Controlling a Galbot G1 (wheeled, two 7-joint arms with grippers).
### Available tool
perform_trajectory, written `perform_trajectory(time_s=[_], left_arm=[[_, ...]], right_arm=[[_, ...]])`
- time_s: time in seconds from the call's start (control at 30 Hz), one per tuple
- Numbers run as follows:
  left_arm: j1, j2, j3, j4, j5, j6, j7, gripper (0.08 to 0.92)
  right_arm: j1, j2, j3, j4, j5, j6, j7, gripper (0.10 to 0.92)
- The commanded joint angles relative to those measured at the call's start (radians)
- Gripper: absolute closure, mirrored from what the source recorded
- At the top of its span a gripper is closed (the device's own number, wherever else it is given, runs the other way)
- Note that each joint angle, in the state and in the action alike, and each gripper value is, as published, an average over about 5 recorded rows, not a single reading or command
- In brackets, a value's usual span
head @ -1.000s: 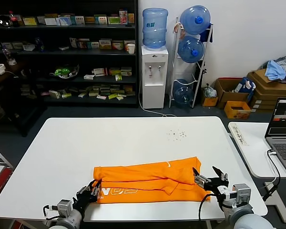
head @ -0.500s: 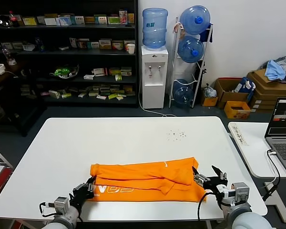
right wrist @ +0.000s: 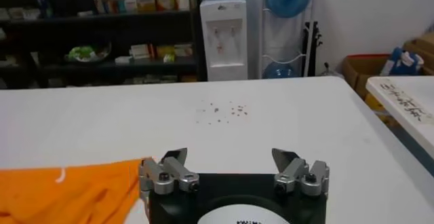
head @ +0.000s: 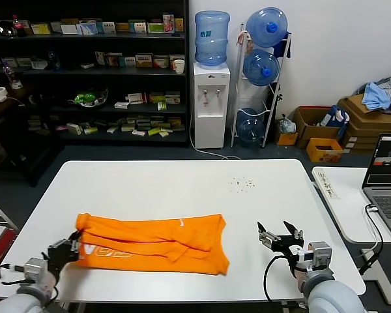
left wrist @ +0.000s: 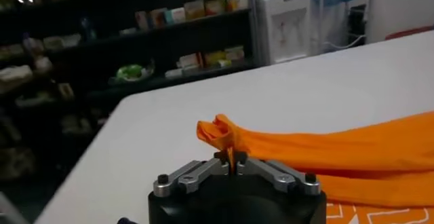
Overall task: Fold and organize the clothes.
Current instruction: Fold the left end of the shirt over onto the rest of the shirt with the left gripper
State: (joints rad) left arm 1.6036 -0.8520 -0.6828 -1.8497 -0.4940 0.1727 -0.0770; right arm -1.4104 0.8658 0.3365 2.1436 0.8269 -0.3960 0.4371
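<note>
On tabletop (head: pixel 182 176), near front edge, left of centre: orange T-shirt (head: pixel 153 242), folded lengthwise into a long band, lettering side partly showing at its left end. Band is rumpled, right end uneven w/ a loose flap.

Left hand (head: pixel 66 248) low at front-left corner, pinching shirt's left end; wrist view shows fabric bunched between pressed-together tips (left wrist: pixel 232 161).

Right hand (head: pixel 278 236) at front right, fingers spread, holding nothing, apart from shirt's right end; cloth edge (right wrist: pixel 68 195) visible just off to one side in its wrist view.

Progress, est.: lengthwise fold done, approx. halfway. Remaining: cross fold(s) to shorten band, smoothing, squaring up. Right hand would need to re-grip before any two-hand fold.
</note>
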Motion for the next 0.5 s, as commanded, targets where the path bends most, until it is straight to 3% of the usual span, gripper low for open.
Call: perform_trajectory(time_s=[0.03, 0.23, 0.37, 0.5], left_arm=[[0.110, 0.068, -0.281, 0.015, 0.084, -0.002, 0.020, 0.885], [0.140, 0.019, -0.181, -0.162, -0.069, 0.014, -0.019, 0.885], [0.110, -0.018, -0.016, -0.318, -0.280, 0.095, -0.101, 0.885], [0.035, -0.063, 0.119, -0.383, -0.469, 0.161, -0.191, 0.885]], right_arm=[[0.057, 0.001, -0.038, -0.027, 0.001, 0.002, 0.001, 0.203], [0.081, 0.012, -0.065, -0.045, -0.003, 0.001, 0.005, 0.203], [0.086, 0.020, -0.073, -0.053, -0.003, -0.001, 0.012, 0.203], [0.078, 0.028, -0.067, -0.059, -0.001, -0.004, 0.021, 0.203]])
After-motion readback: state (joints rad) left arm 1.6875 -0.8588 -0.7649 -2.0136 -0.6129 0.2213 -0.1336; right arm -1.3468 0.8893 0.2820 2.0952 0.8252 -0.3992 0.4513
